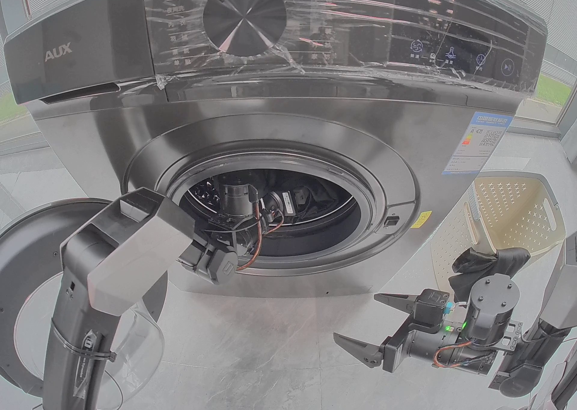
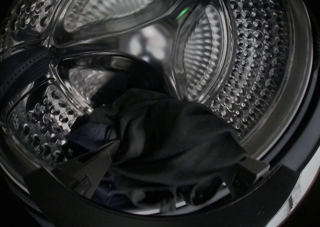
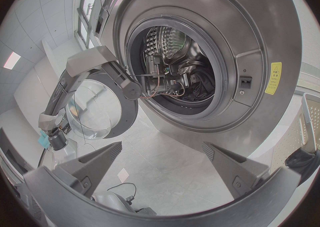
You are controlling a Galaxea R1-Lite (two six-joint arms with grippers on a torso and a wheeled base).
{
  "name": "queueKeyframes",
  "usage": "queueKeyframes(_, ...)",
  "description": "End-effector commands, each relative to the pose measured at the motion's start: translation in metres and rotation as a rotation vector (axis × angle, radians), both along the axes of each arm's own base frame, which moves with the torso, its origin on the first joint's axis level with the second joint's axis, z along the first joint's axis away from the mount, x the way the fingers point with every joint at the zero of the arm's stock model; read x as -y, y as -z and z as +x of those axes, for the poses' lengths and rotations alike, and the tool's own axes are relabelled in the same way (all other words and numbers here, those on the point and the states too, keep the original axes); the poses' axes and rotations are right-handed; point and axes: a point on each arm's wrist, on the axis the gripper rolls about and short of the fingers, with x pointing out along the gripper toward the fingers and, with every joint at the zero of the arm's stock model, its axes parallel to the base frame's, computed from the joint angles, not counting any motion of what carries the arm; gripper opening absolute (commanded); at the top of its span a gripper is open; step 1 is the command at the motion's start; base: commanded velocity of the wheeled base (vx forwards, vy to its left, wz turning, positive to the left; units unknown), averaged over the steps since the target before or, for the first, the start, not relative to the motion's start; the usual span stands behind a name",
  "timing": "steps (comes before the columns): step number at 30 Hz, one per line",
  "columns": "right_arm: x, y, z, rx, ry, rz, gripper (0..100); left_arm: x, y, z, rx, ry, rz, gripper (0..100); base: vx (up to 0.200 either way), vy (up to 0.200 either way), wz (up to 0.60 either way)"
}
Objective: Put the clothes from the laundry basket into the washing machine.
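Inside the drum (image 2: pixel 263 54) of the washing machine (image 1: pixel 270 122), at centre frame, the left gripper (image 2: pixel 176 156) is spread wide, and a black garment (image 2: pixel 173 134) lies loose between its fingers, evidently not gripped. At lower right, the right gripper (image 1: pixel 357 320) is held fully open and empty beside the laundry basket (image 1: pixel 517 201), over whose rim another dark garment (image 1: pixel 490 262) is draped, probably to be picked up next. A maker's logo (image 1: pixel 58 51) at upper left, a blue rating label (image 1: pixel 481 142) and a yellow sticker (image 1: pixel 421 219) are carried; their print is not read out.
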Motion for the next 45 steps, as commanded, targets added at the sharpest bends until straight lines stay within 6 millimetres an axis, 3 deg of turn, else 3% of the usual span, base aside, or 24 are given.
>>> queueKeyframes(1, 0.001, 0.0, 0.0, -0.002, 0.001, -0.002, 100, -0.001, -0.037, -0.047, -0.028, 0.074, 0.025, 100, 0.0, 0.0, 0.0)
queueKeyframes(7, 0.003, 0.0, 0.0, -0.003, 0.009, -0.003, 100, 0.003, -0.033, -0.103, -0.069, 0.164, 0.162, 100, 0.0, 0.0, 0.0)
queueKeyframes(10, 0.004, -0.001, 0.0, -0.002, 0.012, 0.0, 100, 0.006, -0.03, -0.12, -0.08, 0.193, 0.185, 100, 0.0, 0.0, 0.0)
queueKeyframes(18, 0.008, 0.0, -0.004, -0.013, 0.014, -0.011, 100, -0.005, -0.019, -0.181, -0.105, 0.326, 0.268, 100, 0.0, 0.0, 0.0)
queueKeyframes(23, 0.01, -0.003, 0.0, 0.003, 0.031, 0.0, 100, -0.01, -0.026, -0.222, -0.066, 0.395, 0.245, 100, 0.0, 0.0, 0.0)
queueKeyframes(26, 0.012, -0.006, 0.0, 0.013, 0.04, 0.009, 100, -0.012, -0.031, -0.235, -0.017, 0.403, 0.219, 100, 0.0, 0.0, 0.0)
queueKeyframes(29, 0.017, -0.018, -0.001, 0.061, 0.055, 0.05, 100, -0.035, -0.039, -0.263, 0.041, 0.391, 0.146, 100, 0.0, 0.0, 0.0)
queueKeyframes(39, 0.048, -0.036, -0.012, 0.113, 0.142, 0.092, 100, -0.092, -0.059, -0.303, 0.065, 0.302, 0.029, 100, 0.0, 0.0, 0.0)
queueKeyframes(45, 0.069, -0.043, -0.019, 0.139, 0.272, 0.099, 100, -0.12, -0.062, -0.315, 0.082, 0.24, 0.029, 100, -0.033, 0.0, 0.0)
